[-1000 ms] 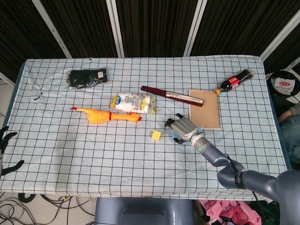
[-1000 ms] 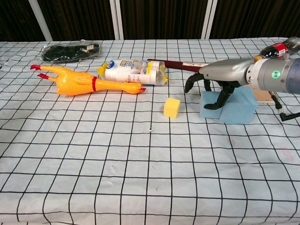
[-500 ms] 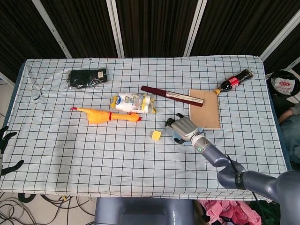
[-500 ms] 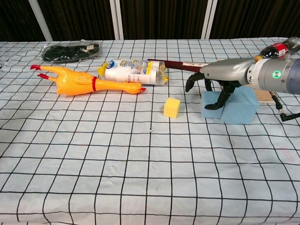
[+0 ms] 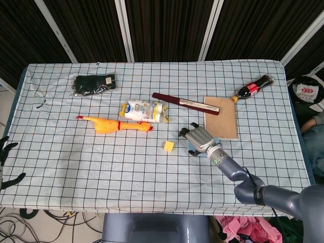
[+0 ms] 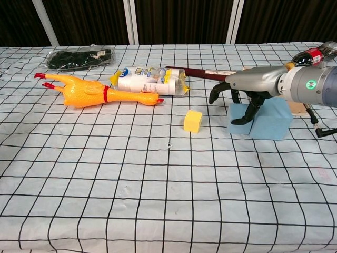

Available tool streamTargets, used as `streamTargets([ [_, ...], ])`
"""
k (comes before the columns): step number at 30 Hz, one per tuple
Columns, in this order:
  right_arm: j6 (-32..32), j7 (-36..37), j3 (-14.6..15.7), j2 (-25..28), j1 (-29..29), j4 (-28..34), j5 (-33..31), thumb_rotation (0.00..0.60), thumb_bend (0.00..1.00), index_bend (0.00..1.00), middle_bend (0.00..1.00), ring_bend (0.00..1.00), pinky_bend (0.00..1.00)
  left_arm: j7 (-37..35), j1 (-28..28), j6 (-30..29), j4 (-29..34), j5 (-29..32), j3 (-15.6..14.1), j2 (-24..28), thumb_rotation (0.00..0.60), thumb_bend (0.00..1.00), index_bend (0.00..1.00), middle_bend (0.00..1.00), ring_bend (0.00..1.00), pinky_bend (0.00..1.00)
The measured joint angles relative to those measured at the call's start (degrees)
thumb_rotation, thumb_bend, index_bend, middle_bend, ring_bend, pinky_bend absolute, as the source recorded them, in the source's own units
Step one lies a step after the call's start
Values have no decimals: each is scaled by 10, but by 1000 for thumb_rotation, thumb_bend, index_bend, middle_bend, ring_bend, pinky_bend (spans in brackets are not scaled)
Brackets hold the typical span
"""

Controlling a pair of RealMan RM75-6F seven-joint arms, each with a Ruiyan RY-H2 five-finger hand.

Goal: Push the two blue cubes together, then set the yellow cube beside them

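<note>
The right robot hand (image 6: 239, 97) rests, fingers curled down, on the two touching blue cubes (image 6: 268, 120) (holding nothing). The yellow cube (image 6: 193, 121) sits nearby on the bench (image 6: 131, 179).

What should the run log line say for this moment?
right hand: fingers draped over blue cubes | cubes: side by side | yellow cube: apart, untouched | left hand: idle at table edge
</note>
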State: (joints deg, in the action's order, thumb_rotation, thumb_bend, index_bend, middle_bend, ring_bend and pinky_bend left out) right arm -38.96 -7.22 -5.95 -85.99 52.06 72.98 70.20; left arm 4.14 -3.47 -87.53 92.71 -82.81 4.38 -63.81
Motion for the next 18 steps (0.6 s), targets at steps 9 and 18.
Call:
streamTargets([
  [9, 8, 1, -1, 7, 0, 4, -4, 600, 266, 230, 156, 481, 91, 2, 0, 0, 0, 1, 1, -1, 600, 41, 208, 71, 0, 0],
  [18, 12, 3, -2, 11, 0, 9, -3, 600, 267, 224, 153, 470, 92, 3, 0, 0, 0, 2, 1, -1, 600, 41, 208, 71, 0, 0],
])
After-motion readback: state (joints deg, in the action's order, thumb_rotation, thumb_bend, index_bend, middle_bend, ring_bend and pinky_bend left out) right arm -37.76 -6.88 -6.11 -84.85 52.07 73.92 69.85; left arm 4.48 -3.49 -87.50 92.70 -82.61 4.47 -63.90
